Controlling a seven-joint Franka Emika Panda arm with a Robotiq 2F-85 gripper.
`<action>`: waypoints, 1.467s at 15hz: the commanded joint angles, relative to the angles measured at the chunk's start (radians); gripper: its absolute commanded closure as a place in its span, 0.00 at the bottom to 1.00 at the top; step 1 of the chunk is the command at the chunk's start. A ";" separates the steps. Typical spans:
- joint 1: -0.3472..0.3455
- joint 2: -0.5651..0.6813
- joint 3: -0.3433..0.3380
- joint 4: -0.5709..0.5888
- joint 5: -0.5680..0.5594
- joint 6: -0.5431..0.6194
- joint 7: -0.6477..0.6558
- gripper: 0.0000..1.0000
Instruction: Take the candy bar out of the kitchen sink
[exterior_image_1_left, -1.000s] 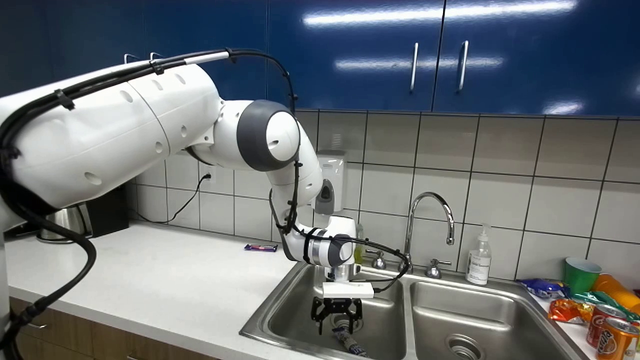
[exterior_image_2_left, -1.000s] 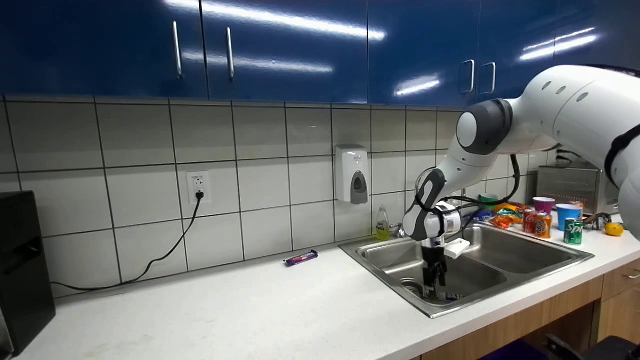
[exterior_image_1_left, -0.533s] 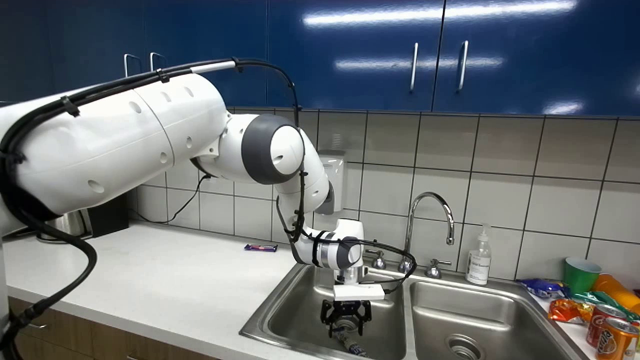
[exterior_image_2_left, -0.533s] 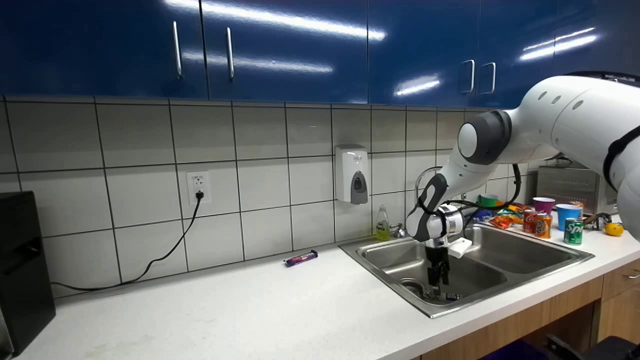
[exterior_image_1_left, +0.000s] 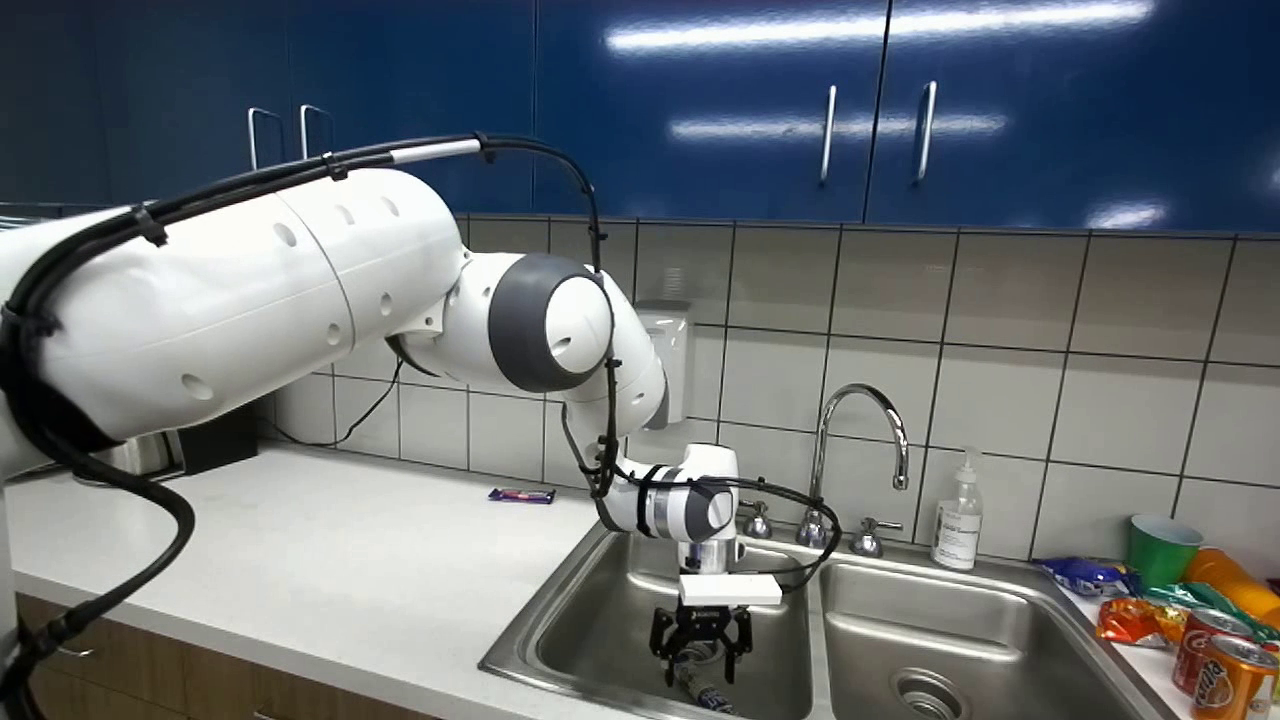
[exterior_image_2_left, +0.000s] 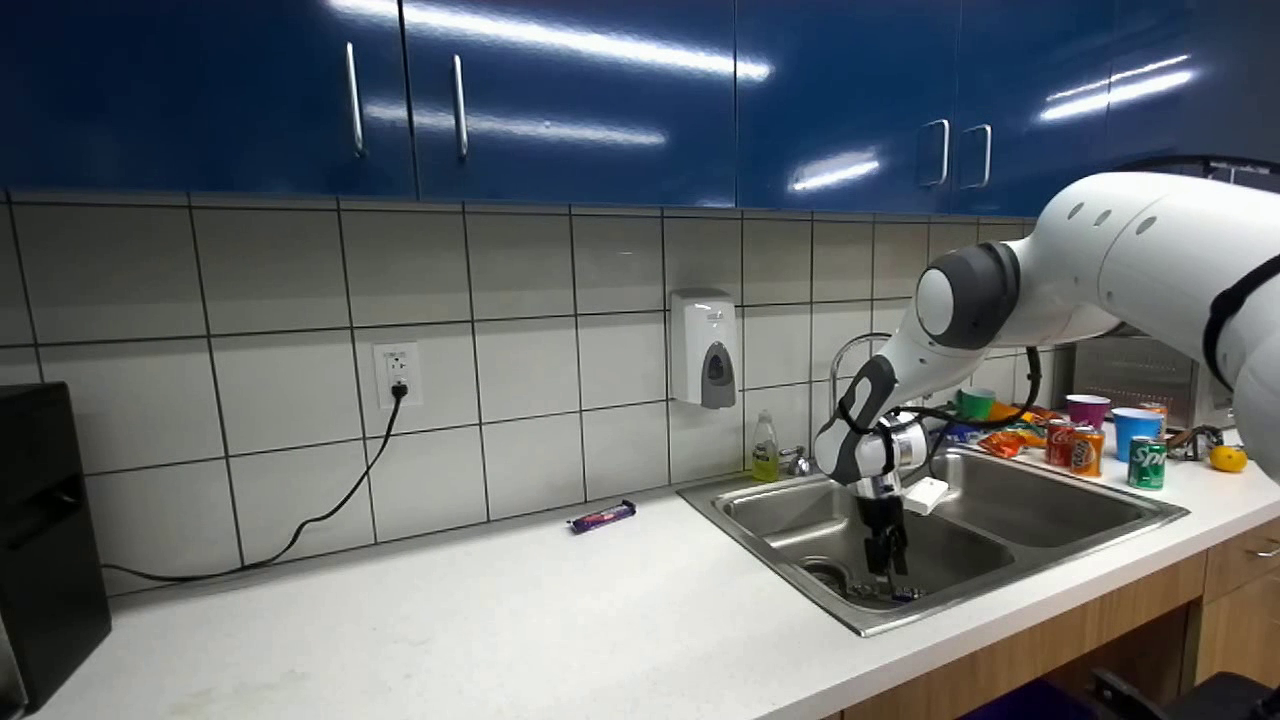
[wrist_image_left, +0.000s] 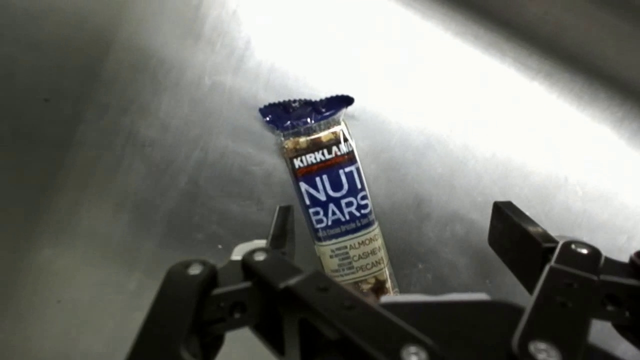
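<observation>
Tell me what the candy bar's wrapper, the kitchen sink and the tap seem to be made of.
The candy bar looks wrapped in thin glossy plastic film, partly see-through and crimped at its end. The kitchen sink seems satin stainless steel, judging by grey, softly blurred reflections. The tap seems mirror-polished metal, perhaps chrome-plated, given its sharp highlights.

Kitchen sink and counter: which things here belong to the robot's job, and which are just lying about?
Part of the job:
candy bar, labelled Nut Bars
kitchen sink, where the bar lies
fingers, open, for grasping it

Just lying about:
purple-wrapped bar on the counter
green can
blue cup
yellow fruit
pump bottle
</observation>
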 joint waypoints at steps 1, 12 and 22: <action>-0.016 0.040 0.003 0.077 -0.015 -0.047 -0.042 0.00; -0.022 0.103 0.000 0.147 -0.010 -0.049 -0.051 0.00; -0.022 0.133 -0.006 0.182 -0.008 -0.053 -0.046 0.50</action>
